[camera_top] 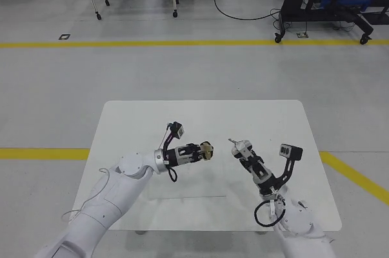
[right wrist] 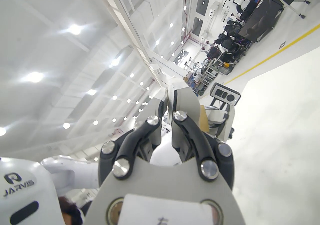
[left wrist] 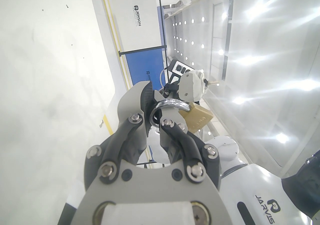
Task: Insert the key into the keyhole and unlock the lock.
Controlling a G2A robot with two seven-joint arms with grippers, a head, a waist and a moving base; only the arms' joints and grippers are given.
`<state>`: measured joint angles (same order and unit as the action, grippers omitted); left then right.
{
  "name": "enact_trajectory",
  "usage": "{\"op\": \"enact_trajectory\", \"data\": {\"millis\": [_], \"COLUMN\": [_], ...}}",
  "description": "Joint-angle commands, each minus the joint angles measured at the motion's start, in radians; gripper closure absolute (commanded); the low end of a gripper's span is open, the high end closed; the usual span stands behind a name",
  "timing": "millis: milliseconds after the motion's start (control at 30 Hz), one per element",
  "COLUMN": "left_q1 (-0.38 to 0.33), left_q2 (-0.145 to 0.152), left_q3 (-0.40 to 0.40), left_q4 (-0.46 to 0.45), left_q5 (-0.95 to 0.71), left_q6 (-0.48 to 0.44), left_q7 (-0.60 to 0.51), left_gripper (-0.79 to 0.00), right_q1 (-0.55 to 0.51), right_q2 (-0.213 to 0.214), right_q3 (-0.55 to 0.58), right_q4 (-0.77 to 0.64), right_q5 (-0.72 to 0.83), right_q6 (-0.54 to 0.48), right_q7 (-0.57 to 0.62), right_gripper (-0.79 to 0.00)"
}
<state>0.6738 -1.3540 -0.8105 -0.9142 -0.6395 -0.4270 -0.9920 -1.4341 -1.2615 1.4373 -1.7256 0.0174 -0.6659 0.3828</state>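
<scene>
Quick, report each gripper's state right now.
Left gripper: closed on the padlock, gripping its shackle.
Right gripper: closed on the key.

free: open gap between lock (camera_top: pixel 208 150) and key (left wrist: pixel 213 82) | blocked: left gripper (left wrist: pixel 155 108) clamped around shackle (left wrist: pixel 170 103)

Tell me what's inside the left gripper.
The padlock is clamped by its shackle between the fingers, brass body sticking out beyond. The fingers cover part of the shackle; the keyhole cannot be seen.
</scene>
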Motion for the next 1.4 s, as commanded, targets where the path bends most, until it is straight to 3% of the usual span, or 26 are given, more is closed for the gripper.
{"op": "enact_trajectory", "data": {"millis": [0,133,533,600,667,733,900,1067,1167,1367], "left_q1": [-0.011,-0.039,-0.018,0.009,0.007,-0.031,-0.115,-0.190,-0.215,-0.215], "left_q2": [-0.003,-0.011,-0.011,-0.012,-0.014,-0.016,-0.034,-0.052,-0.056,-0.056], "left_q3": [0.006,0.019,0.016,0.003,0.012,0.033,0.063,0.097,0.109,0.109], "left_q4": [0.011,0.056,0.028,0.002,0.015,0.062,0.169,0.228,0.246,0.246], "left_q5": [-0.008,-0.023,-0.032,-0.103,-0.154,-0.131,-0.109,-0.070,-0.030,-0.030], "left_q6": [0.022,0.058,0.074,0.134,0.276,0.399,0.537,0.564,0.542,0.542], "left_q7": [-0.059,-0.186,-0.162,-0.179,-0.277,-0.338,-0.404,-0.537,-0.539,-0.539], "left_gripper": [0.000,0.000,0.000,0.000,0.000,0.000,0.000,0.000,0.000,0.000], "right_q1": [-0.025,-0.077,-0.077,-0.076,-0.062,-0.043,-0.004,0.011,-0.017,-0.017], "right_q2": [0.006,0.010,0.010,0.010,0.012,0.015,0.032,0.047,0.053,0.053], "right_q3": [0.040,0.082,0.082,0.084,0.106,0.129,0.222,0.302,0.315,0.315], "right_q4": [-0.044,-0.126,-0.126,-0.126,-0.112,-0.097,-0.073,-0.099,-0.147,-0.147], "right_q5": [-0.114,-0.264,-0.264,-0.265,-0.296,-0.324,-0.478,-0.748,-0.884,-0.884], "right_q6": [-0.016,-0.003,-0.003,0.000,0.007,-0.037,-0.180,-0.335,-0.346,-0.346], "right_q7": [-0.007,-0.057,-0.057,-0.060,-0.081,-0.090,-0.083,-0.105,-0.168,-0.168], "right_gripper": [0.000,0.000,0.000,0.000,0.000,0.000,0.000,0.000,0.000,0.000]}}
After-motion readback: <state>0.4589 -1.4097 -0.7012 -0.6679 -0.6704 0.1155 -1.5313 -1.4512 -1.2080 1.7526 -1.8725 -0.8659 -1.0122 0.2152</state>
